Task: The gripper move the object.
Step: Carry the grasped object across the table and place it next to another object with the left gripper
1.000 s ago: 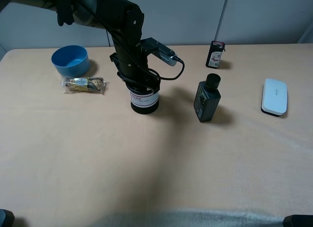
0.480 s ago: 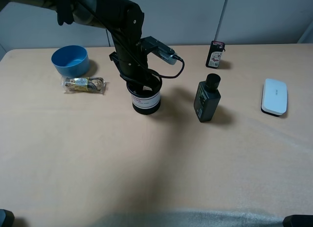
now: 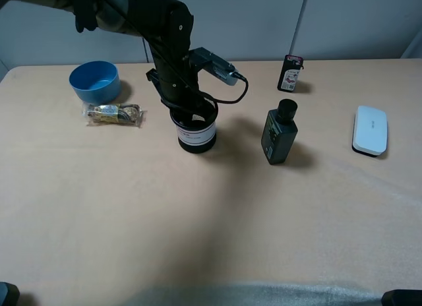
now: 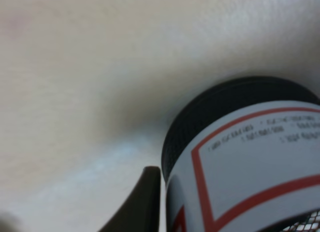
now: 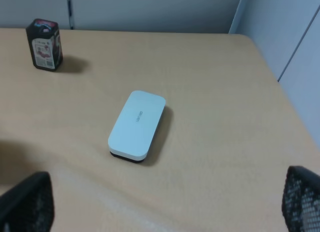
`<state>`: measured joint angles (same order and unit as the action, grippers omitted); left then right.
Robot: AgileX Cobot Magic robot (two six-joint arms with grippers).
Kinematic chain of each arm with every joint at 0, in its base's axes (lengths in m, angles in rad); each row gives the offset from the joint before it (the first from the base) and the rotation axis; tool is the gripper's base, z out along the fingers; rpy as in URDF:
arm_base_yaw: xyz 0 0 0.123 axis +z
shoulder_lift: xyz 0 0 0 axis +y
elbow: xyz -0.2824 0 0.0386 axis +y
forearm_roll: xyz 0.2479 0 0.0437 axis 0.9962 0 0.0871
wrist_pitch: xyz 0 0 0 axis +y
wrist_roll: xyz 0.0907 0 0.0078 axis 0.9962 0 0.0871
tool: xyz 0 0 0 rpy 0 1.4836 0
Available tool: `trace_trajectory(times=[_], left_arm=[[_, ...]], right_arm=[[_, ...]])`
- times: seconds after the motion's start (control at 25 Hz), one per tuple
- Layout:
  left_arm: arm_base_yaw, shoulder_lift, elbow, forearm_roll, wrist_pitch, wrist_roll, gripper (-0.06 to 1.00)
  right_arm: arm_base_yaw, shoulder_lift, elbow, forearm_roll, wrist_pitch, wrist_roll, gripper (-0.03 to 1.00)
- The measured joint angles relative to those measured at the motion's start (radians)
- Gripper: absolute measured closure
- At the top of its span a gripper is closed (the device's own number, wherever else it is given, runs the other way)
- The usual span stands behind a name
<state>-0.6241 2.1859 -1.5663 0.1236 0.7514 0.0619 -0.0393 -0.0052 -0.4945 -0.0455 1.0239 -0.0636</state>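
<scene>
Now, nearest you, the right tool hangs idle with its fingers spread, well apart from the work; let it rest. Farther in, the left tool is pressed together on the wall of the pen cup, one finger outside the white label. The cup appears to stand upright on the surface, between the snack packet and the bottle. A one-sided pinch on thin mesh will likely let it tilt, so lift slowly and straight, carry it low, and steer clear of the bottle and the blue bowl beyond.
</scene>
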Motion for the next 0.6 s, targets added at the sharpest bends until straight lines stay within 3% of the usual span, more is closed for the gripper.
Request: trace_trajectory(times=[0.32, 0.6], left_arm=[[0.029, -0.139, -0.01, 0.019, 0.039, -0.042, 0.75], [0.042, -0.257, -0.011, 0.089, 0.146, -0.116, 0.75]], right_arm=[[0.0, 0.0, 0.0, 0.0, 0.0, 0.0, 0.27], [0.0, 0.0, 0.0, 0.0, 0.0, 0.0, 0.27]])
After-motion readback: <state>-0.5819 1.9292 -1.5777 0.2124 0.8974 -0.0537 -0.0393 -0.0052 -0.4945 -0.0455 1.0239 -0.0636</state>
